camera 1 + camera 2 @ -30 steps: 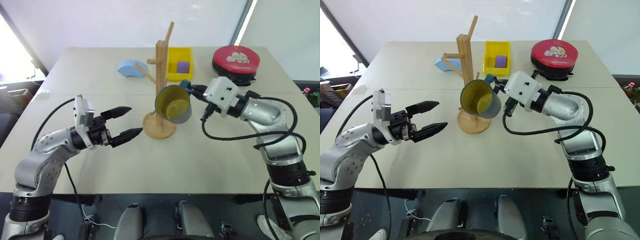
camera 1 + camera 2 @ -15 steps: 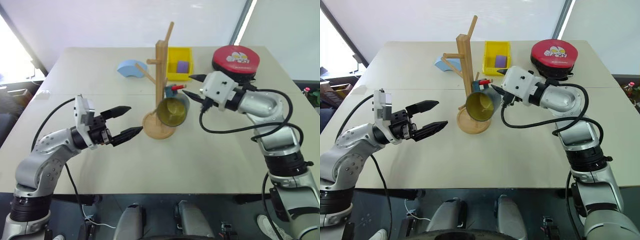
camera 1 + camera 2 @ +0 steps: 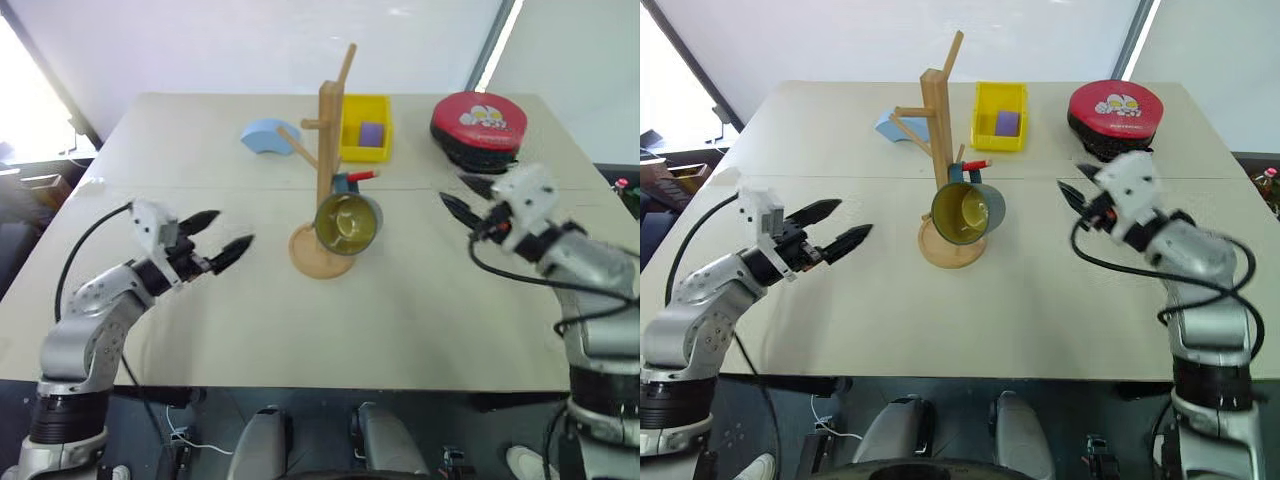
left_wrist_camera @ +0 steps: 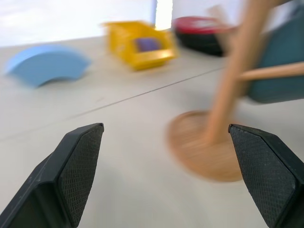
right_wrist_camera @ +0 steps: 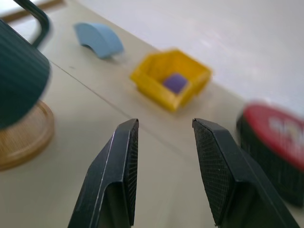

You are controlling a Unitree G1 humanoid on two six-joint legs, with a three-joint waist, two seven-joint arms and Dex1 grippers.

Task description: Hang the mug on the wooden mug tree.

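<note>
The blue-grey mug (image 3: 347,222) with its yellow-olive inside hangs by its handle from a low peg on the right side of the wooden mug tree (image 3: 327,140). Its mouth faces me, just above the tree's round base (image 3: 318,256). My right gripper (image 3: 460,195) is open and empty, well to the right of the mug and apart from it. My left gripper (image 3: 225,232) is open and empty to the left of the base. In the right wrist view the mug (image 5: 19,80) is off to one side of the open gripper (image 5: 165,121).
A yellow bin (image 3: 366,140) holding a purple block stands behind the tree. A pale blue half-disc block (image 3: 265,133) lies at the back left. A red and black round disc (image 3: 478,125) lies at the back right. Bare tabletop (image 3: 400,320) stretches in front of the tree.
My right gripper opened, let go of the mug and drew back to the right. The mug now hangs on the tree. My left gripper moved away to the left.
</note>
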